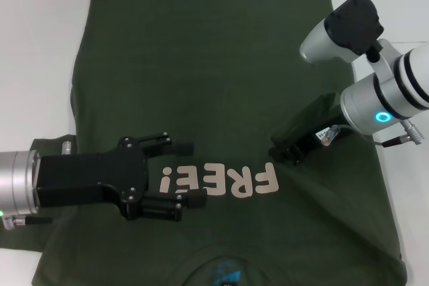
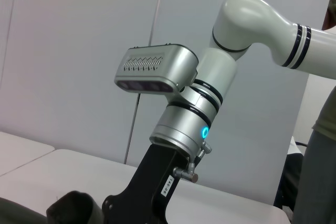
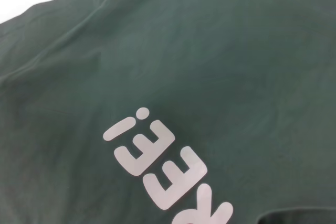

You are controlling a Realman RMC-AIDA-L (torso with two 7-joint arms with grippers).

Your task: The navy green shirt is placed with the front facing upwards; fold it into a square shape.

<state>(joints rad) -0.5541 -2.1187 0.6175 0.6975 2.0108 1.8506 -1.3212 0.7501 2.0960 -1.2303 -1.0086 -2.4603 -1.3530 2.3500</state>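
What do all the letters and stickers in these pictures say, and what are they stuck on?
"FREE!" in cream block letters on the chest of the navy green shirt, upside down in the head view.
Blue label inside the shirt's collar: too blurred to read.
White tag on the right gripper: too small to read.
White sticker on the black mount in the left wrist view: too blurred to read.

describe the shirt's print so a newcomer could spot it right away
On the white table the green shirt lies flat, front up. The print sits on its chest between the left gripper and right gripper: cream block letters "FREE!", the only marking on the plain chest.
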